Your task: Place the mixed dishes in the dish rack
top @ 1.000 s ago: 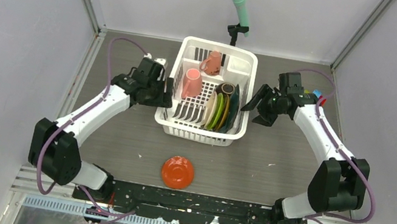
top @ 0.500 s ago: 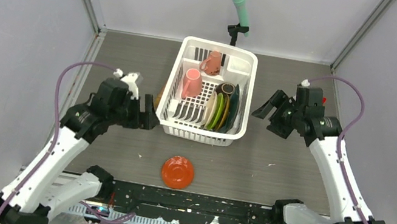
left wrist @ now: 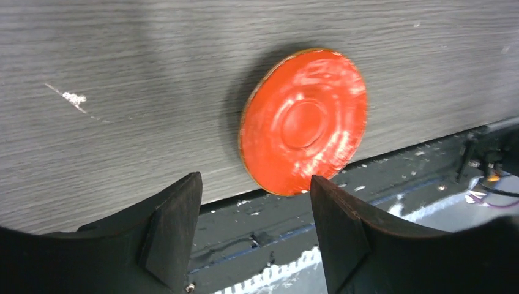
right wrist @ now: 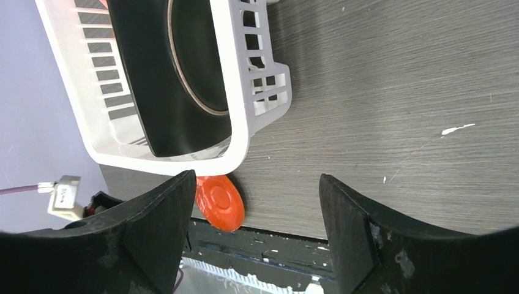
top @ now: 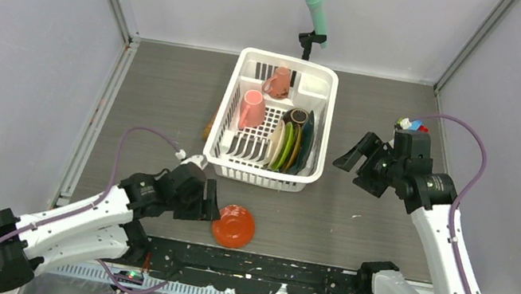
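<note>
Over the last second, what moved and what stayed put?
The left gripper swung from the left wall of the dish rack to the near edge; it is open beside the red-orange dish, not gripping it. The right gripper backed away from the rack's right side, open and empty. Dish, rack and its loaded mugs and plates stayed put.

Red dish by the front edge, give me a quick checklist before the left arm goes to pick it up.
1. Red dish right side up on the table, apart from the rack: ok.
2. Left jaws open and empty: ok.
3. Dish ahead of the left jaws in the wrist view, not yet touched: ok.
4. Empty slots in the rack left of the standing plates: ok.
5. Right jaws open, beside the rack, not touching it: ok.
6. Gap under the dish's rim for a jaw: cannot tell.
</note>
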Available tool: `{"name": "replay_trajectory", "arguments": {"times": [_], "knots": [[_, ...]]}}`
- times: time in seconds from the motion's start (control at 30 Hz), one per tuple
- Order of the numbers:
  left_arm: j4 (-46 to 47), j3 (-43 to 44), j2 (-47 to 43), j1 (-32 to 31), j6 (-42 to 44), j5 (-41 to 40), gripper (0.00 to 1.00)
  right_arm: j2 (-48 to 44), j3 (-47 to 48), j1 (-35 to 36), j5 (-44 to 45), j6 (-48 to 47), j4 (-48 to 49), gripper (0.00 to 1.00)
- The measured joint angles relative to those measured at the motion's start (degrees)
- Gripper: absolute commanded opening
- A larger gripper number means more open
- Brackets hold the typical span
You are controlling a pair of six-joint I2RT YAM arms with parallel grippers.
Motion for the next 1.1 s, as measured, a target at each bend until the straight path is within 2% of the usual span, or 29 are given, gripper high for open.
{"name": "replay_trajectory", "arguments": {"times": [0.17,0.3,0.6,0.67,0.77,0.93,1.1], "knots": [[4.9,-6.1,1.1,-2.3,-5.5,-3.8,0.57,-1.6,-0.2,0.0,0.0,0.0,-0.4,0.79],[11.2,-11.1,1.8,-2.4,-8.2,-3.8,0.53,-2.1,-0.2,0.0,-0.3,0.0,-0.6,0.79],[22.6,-15.3,4.8,-2.4,-11.9,-2.3,0.42,-2.3,-0.2,0.0,-0.7,0.0,-1.0,0.79],[25.2,-15.5,6.6,-2.4,-12.3,-1.2,0.32,-2.3,-0.2,0.0,-0.7,0.0,-1.1,0.79],[28.9,-15.5,9.8,-2.4,-12.8,0.4,0.00,-2.3,-0.2,0.0,-0.7,0.0,-1.1,0.78],[31.2,-14.1,9.8,-2.4,-13.1,3.5,0.00,-2.3,0.3,0.0,-0.7,-0.1,-1.7,0.78],[23.7,-11.4,6.7,-2.4,-10.4,5.3,0.00,-2.6,2.5,0.0,-1.0,-0.9,-3.0,0.75]]}}
